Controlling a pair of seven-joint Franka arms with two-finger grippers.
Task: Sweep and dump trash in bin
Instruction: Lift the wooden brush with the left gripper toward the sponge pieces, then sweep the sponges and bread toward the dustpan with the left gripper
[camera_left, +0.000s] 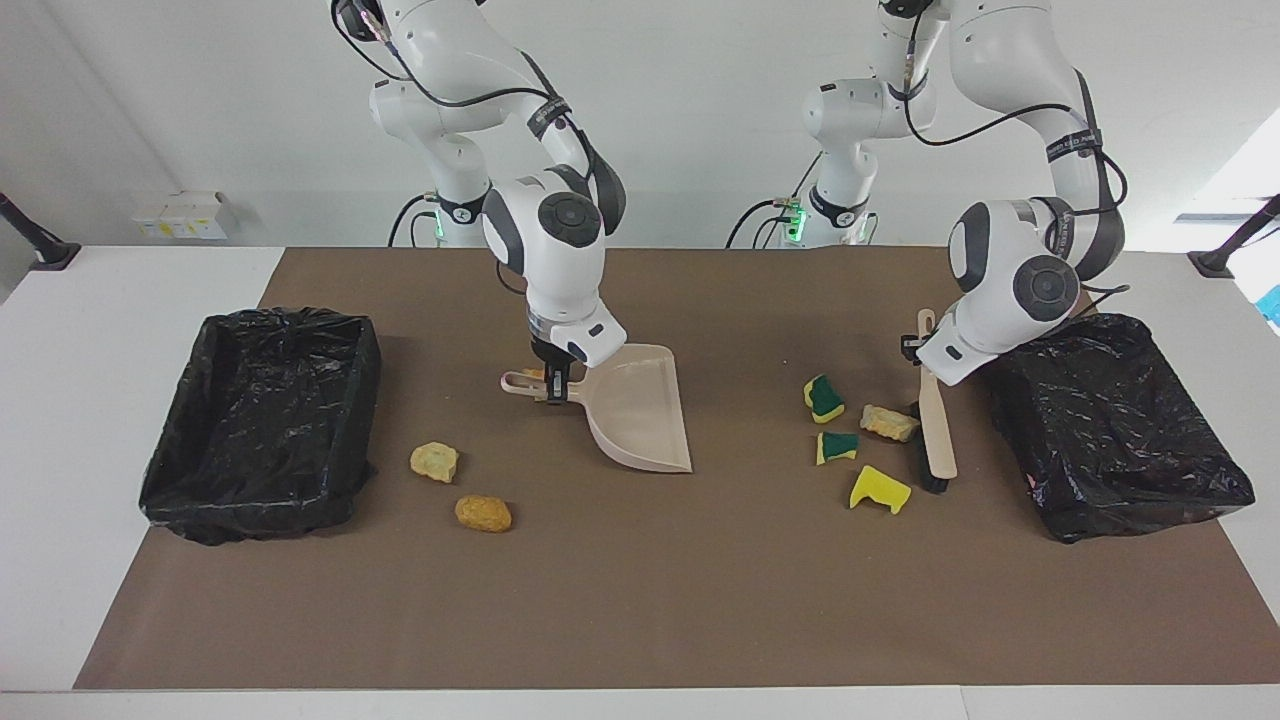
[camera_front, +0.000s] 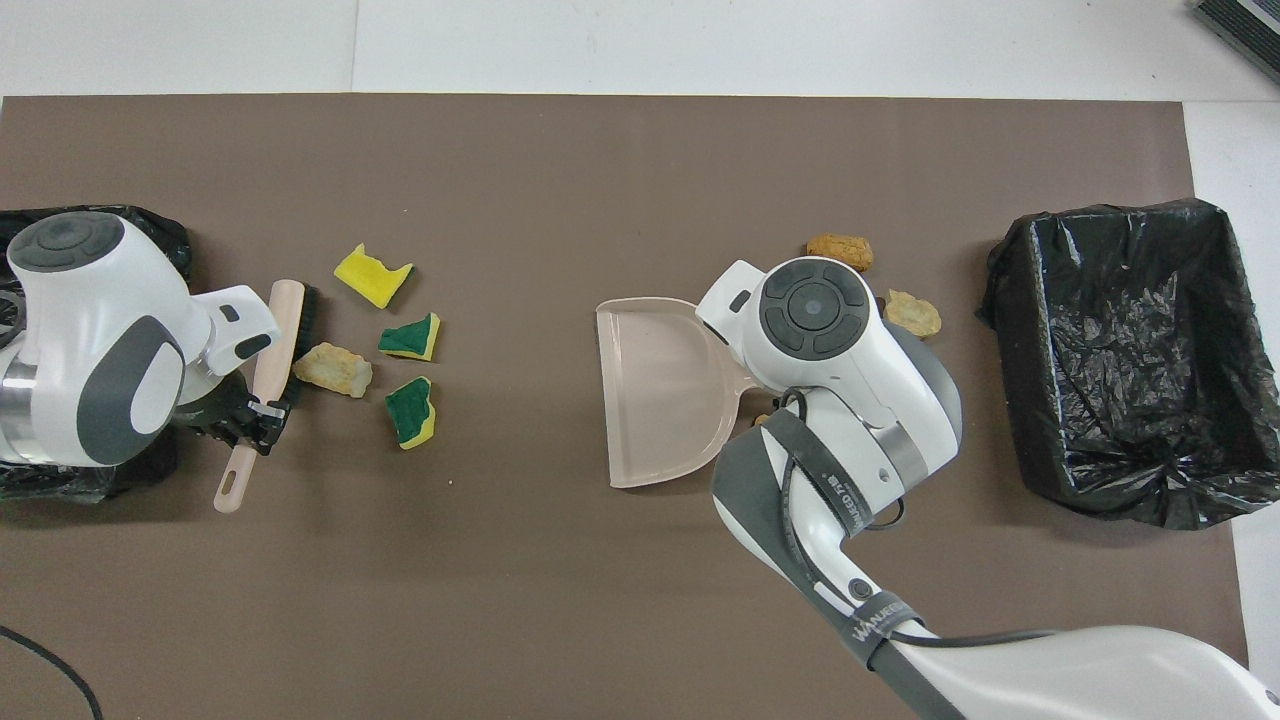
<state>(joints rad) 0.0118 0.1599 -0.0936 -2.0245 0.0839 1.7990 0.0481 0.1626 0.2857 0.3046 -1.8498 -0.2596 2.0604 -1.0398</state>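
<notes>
The right gripper (camera_left: 553, 383) has its fingers clamped on the dustpan (camera_left: 640, 410) handle on the tabletop (camera_left: 640, 580). The left gripper (camera_left: 915, 349) grips the brush (camera_left: 936, 430), whose bristles touch a bread chunk (camera_left: 888, 423) among sponge pieces (camera_left: 826, 398).

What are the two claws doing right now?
Left gripper: shut on the brush.
Right gripper: shut on the dustpan handle.
</notes>
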